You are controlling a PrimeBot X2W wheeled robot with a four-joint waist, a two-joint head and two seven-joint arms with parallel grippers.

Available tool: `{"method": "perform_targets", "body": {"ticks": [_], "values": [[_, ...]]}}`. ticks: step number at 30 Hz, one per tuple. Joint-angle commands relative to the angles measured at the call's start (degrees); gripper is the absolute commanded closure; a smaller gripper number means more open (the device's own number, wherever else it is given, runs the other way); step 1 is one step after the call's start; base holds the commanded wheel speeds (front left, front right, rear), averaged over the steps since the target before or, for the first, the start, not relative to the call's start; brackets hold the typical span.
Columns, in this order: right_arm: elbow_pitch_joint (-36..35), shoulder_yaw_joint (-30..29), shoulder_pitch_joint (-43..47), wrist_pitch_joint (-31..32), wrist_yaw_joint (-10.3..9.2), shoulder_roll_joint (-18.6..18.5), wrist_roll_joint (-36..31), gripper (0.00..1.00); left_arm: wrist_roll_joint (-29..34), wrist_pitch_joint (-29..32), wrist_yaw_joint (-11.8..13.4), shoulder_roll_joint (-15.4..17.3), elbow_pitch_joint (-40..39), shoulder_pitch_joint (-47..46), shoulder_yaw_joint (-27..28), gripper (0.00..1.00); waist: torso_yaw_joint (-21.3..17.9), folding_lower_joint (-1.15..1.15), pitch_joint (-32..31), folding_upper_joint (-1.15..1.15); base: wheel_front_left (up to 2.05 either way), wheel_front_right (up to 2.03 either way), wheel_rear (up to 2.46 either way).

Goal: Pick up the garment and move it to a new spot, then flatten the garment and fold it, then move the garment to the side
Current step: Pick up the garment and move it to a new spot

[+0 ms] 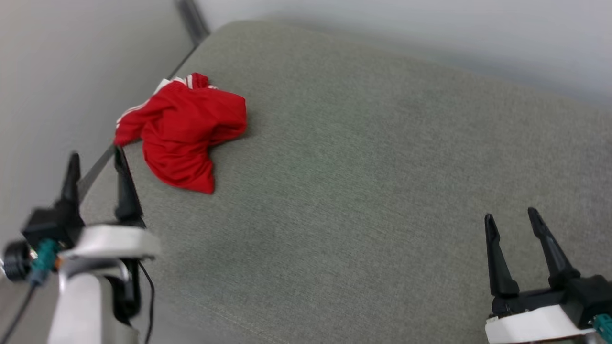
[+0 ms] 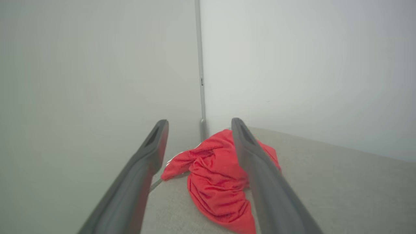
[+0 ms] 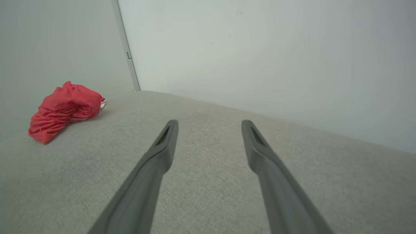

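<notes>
Head view: the garment [image 1: 184, 134], a red jersey-style T-shirt, lies crumpled in a loose heap on a grey fabric-covered pad [image 1: 358, 191]. It sits at the far left of the pad, close to its left edge and near the corner where two pale walls meet. White stripes show along the far-left margin of the heap, and the rest of the visible cloth is plain red, creased into deep folds. The left tool [image 1: 95, 154] stands at the near left, over the pad's left edge, with its two dark fingers spread apart and nothing between them. The tip of its right-hand finger lies just beside the nearest left lobe of the garment, and contact cannot be judged from this view. The right tool [image 1: 510, 214] stands at the near right above bare fabric, well apart from the garment, its fingers likewise spread and holding nothing. Left wrist view: the left tool [image 2: 200, 121] points toward the wall corner. The garment [image 2: 214, 182] lies beyond its fingers, partly covered by the right-hand one. A grey vertical strip [image 2: 199, 48] marks the junction of the walls. Right wrist view: the right tool [image 3: 210, 122] is over open pad, with the garment [image 3: 63, 109] far off to the left.
</notes>
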Motion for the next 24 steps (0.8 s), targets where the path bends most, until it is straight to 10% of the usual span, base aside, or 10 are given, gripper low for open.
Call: {"method": "perform_targets", "body": {"ticks": [1, 15, 24], "values": [[-0.6, -0.1, -1.3, -0.1, -0.04, -0.1, -0.8, 0.00, 0.0, -0.1, -0.9, 1.5, 1.0, -3.2, 1.2, 0.00, -2.1, 0.00, 3.4, 0.00, 0.00, 0.00, 0.00], [-5.3, -1.7, -6.4, -0.1, -0.04, -0.1, -4.9, 0.00, -3.5, 1.2, -5.4, 12.2, 14.9, -27.9, 7.1, 0.00, -6.8, 0.00, 14.9, 0.00, 0.00, 0.00, 0.00], [-9.2, -1.6, -8.7, -0.1, -0.04, -0.1, -5.9, 0.00, -10.6, 16.0, -7.3, 20.5, 27.7, -37.9, 4.0, 0.00, -8.6, 0.00, 19.9, 0.00, 0.00, 0.00, 0.00]]}}
